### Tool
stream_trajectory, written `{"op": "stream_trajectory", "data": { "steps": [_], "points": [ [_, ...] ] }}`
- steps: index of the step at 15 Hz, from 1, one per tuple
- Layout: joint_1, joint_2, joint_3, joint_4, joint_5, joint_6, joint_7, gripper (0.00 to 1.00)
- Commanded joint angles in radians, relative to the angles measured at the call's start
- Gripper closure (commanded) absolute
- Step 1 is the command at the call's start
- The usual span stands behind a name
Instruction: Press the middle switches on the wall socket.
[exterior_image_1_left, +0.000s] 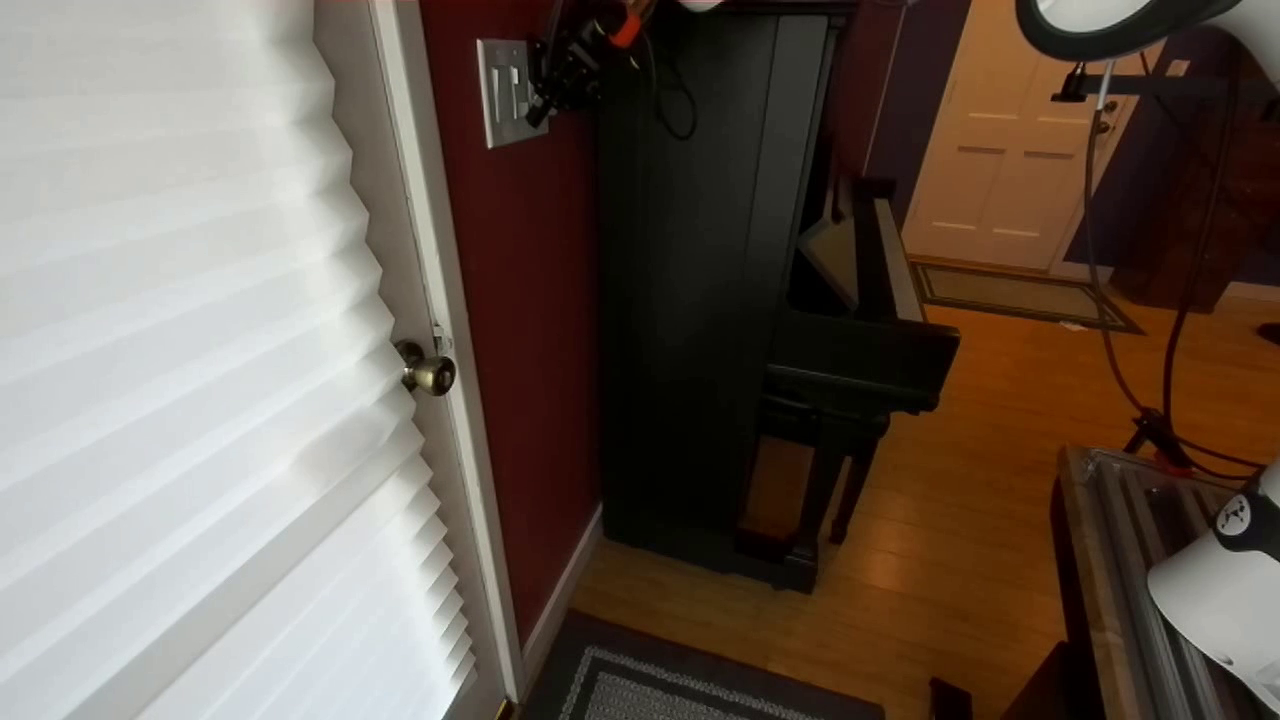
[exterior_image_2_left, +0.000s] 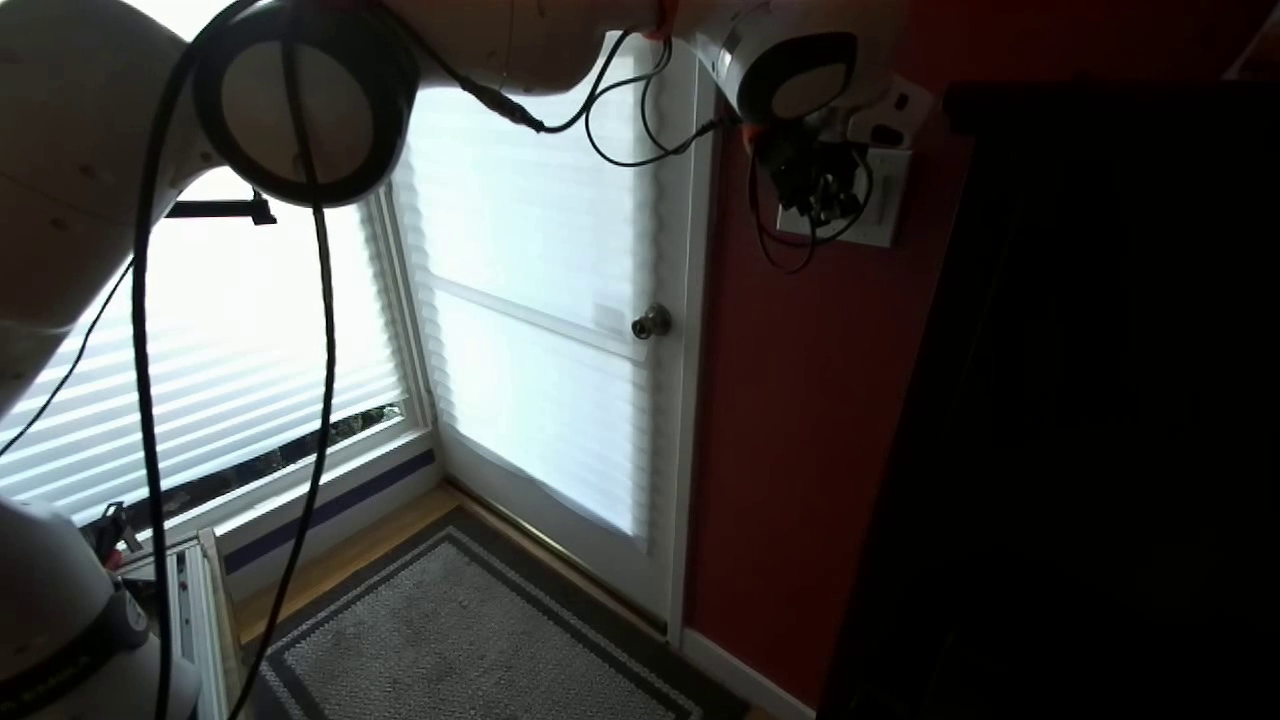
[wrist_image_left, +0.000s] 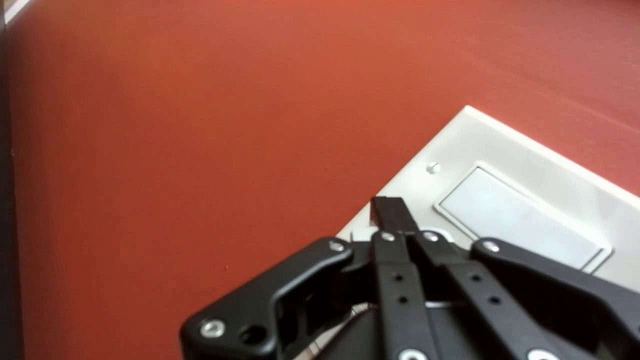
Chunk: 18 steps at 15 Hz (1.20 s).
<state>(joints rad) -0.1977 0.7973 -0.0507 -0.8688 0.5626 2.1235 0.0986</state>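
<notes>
Red paint, smooth and softly shaded, covered the wall across most of my wrist view, and the wall socket showed at the right of the frame: an off-white plate with a crisp edge, a small screw head near its corner and a flat, pale grey rocker in a raised rectangular surround. My gripper filled the bottom of that frame, matte black links studded with bright pivots, and its fingers were closed, brought together into one narrow, blunt tip. That tip overlapped the left edge of the socket as I saw it; whether it touched the surface, I could not tell.

In an exterior view the socket sat upright toward the upper left, where the middle switches showed as slim pale grey bars, partly hidden by the gripper, which slanted down and to the left. Lower in that frame was the round brass doorknob, and the white pleats of a shade filled the far left; just right of the socket stood the flat black flank of a piano.

My arm, smooth and white-shelled with black-ringed joints, spanned an exterior view from the lower left, across the top of the frame, to a downward bend at the upper right, black cable hanging from it and the gripper poised in front of the socket
</notes>
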Motion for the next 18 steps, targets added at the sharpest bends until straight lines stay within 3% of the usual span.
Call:
{"op": "stream_trajectory", "data": {
  "steps": [1, 10, 18],
  "points": [
    [-0.009, 0.029, 0.014, 0.061, 0.023, 0.009, 0.014, 1.0],
    [-0.01, 0.026, -0.005, 0.087, -0.001, -0.056, 0.031, 1.0],
    [-0.008, 0.045, -0.01, 0.1, 0.004, -0.018, 0.021, 1.0]
  ]
}}
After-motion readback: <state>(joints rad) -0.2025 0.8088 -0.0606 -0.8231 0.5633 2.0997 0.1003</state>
